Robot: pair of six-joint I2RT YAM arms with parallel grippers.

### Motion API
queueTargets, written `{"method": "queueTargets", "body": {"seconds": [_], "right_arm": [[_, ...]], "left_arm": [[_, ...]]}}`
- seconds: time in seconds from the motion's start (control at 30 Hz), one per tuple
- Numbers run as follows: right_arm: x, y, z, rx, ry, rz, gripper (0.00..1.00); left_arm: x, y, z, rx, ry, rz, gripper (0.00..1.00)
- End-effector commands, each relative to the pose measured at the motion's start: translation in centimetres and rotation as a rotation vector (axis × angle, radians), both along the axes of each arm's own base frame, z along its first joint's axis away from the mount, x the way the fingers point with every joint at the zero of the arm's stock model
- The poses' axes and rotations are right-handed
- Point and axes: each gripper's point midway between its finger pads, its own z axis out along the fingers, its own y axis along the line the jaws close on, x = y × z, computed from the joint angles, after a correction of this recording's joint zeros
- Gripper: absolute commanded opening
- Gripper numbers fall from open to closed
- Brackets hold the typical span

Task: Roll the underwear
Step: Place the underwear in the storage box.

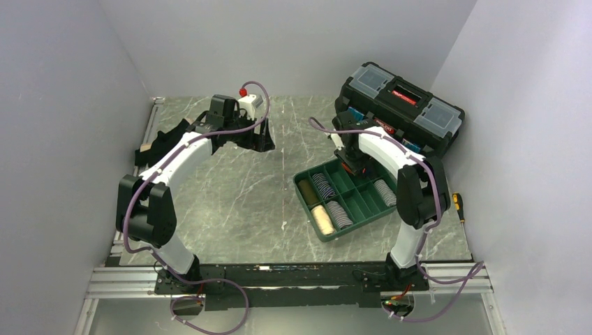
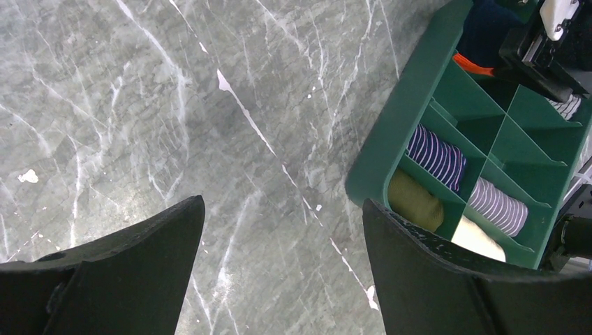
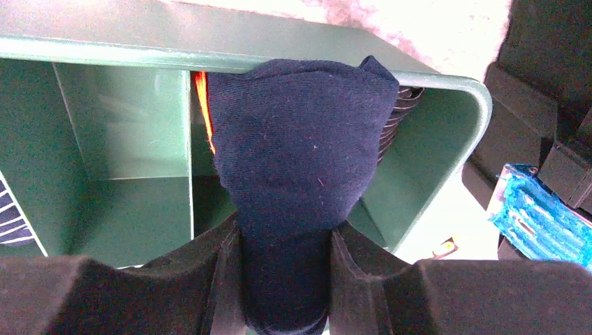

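My right gripper (image 3: pixel 285 258) is shut on a rolled dark navy underwear (image 3: pixel 300 139) with an orange strip at its left edge. It holds the roll over the far corner compartment of the green tray (image 3: pixel 447 132). From above, that gripper (image 1: pixel 349 165) sits at the tray's back edge. A navy white-striped roll (image 2: pixel 436 155) and other rolls fill nearby compartments. My left gripper (image 2: pixel 283 202) stands open over bare marble, left of the tray (image 2: pixel 380 150), with nothing between its fingers. In the top view, the left gripper (image 1: pixel 257 142) is at the back of the table.
A black toolbox (image 1: pixel 401 105) with a red latch stands behind the tray. Olive (image 1: pixel 307 194), cream (image 1: pixel 322 218) and grey-striped (image 1: pixel 340 213) rolls lie in the tray. Dark cloth (image 1: pixel 162 143) lies at the table's left edge. A yellow-handled screwdriver (image 1: pixel 457 206) rests at the right edge.
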Motion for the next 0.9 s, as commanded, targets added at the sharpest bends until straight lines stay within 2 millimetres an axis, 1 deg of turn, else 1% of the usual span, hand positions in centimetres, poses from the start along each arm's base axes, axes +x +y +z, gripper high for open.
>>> {"method": "queueTargets", "body": {"seconds": [0.0, 0.2, 0.37, 0.43, 0.57, 0.73, 0.87], "right_arm": [[-0.2, 2.0, -0.2, 0.066, 0.04, 0.017, 0.0], [-0.5, 2.6, 0.3, 0.101, 0.052, 0.025, 0.0], [-1.0, 3.5, 0.5, 0.15, 0.081, 0.038, 0.0], [-1.2, 3.6, 0.4, 0.152, 0.087, 0.044, 0.0], [-1.4, 3.6, 0.5, 0.147, 0.091, 0.047, 0.0], [-1.4, 3.9, 1.4, 0.162, 0.088, 0.059, 0.0], [-1.6, 3.7, 0.7, 0.146, 0.097, 0.06, 0.0]], "left_arm": [[0.4, 0.0, 1.2, -0.012, -0.022, -0.01, 0.88], [0.2, -0.1, 0.3, -0.019, -0.004, -0.012, 0.88], [0.0, -0.5, -1.7, -0.031, 0.065, -0.014, 0.88], [-0.1, -0.6, -2.2, -0.031, 0.082, -0.014, 0.87], [0.1, -0.6, -2.6, -0.029, 0.087, -0.013, 0.87], [0.0, -1.1, -3.3, -0.052, 0.121, -0.014, 0.87], [-0.2, -1.4, -4.1, -0.067, 0.16, -0.013, 0.87]]}}
